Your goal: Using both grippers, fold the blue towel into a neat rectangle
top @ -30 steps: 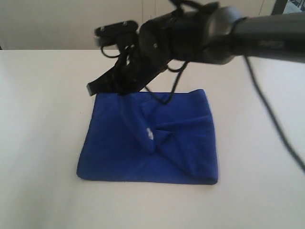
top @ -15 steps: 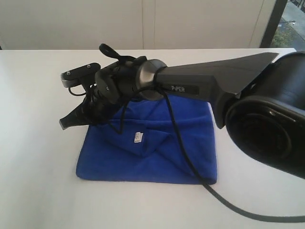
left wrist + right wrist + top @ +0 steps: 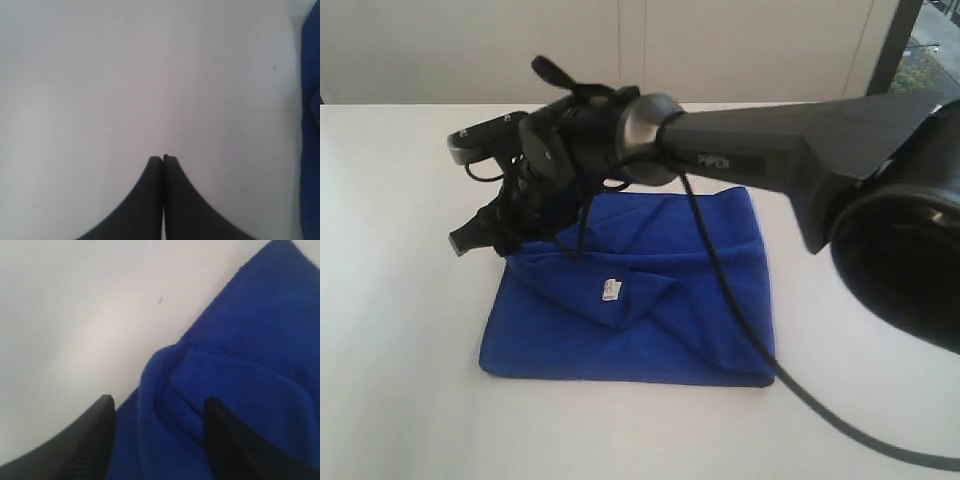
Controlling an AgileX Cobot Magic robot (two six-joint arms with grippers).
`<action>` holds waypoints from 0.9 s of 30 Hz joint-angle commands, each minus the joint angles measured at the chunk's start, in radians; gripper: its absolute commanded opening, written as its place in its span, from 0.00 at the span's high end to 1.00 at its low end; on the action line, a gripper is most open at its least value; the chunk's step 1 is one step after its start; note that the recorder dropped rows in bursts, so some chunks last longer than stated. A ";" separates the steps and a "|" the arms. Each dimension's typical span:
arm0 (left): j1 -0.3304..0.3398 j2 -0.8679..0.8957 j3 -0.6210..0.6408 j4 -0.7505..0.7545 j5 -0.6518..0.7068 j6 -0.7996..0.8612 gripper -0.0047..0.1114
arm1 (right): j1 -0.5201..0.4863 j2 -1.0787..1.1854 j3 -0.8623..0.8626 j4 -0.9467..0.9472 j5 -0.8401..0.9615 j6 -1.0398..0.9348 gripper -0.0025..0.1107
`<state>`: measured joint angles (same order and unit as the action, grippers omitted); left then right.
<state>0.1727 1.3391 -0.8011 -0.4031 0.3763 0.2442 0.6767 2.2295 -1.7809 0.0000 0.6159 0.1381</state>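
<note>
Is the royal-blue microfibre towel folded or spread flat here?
Folded, untidily: the royal-blue microfibre towel lies in layers on the white table, a creased triangular flap and white label on top.

Right arm (image 3: 790, 150): matte black, thick tapered shell, white "PiPER" lettering (image 3: 718, 159) on side. Big round black joint housing (image 3: 900, 260) at its base. Shiny silver-grey collar (image 3: 645, 125) at wrist. Long black cable (image 3: 740, 330) trailing off wrist; thinner black wires bunched there. Small dark plate (image 3: 480, 135), pale edge, screw heads. Right hand (image 3: 160, 400): black fingers (image 3: 90, 445), ribbing on one inner face. Left hand (image 3: 163, 159): smooth black, curving to narrow tips.
</note>
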 commanded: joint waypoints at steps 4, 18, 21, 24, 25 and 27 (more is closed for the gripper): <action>0.002 -0.001 0.006 -0.046 0.009 -0.003 0.96 | -0.142 -0.117 -0.002 -0.086 0.262 -0.138 0.64; 0.002 -0.001 0.006 -0.067 0.007 -0.003 0.96 | -0.404 -0.064 0.096 -0.086 0.166 -0.273 0.71; 0.002 -0.001 0.006 -0.067 0.005 -0.001 0.96 | -0.430 -0.029 0.096 -0.080 0.138 -0.267 0.71; 0.002 -0.001 0.006 -0.067 -0.005 0.002 0.96 | -0.448 0.010 0.096 -0.078 0.113 -0.267 0.71; 0.002 -0.001 0.006 -0.067 -0.009 0.003 0.96 | -0.453 0.030 0.096 -0.078 0.113 -0.267 0.75; 0.002 0.001 0.006 -0.067 -0.013 0.006 0.96 | -0.459 0.047 0.096 -0.078 0.119 -0.267 0.79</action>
<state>0.1727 1.3408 -0.8011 -0.4525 0.3614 0.2442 0.2302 2.2600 -1.6889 -0.0832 0.7409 -0.1229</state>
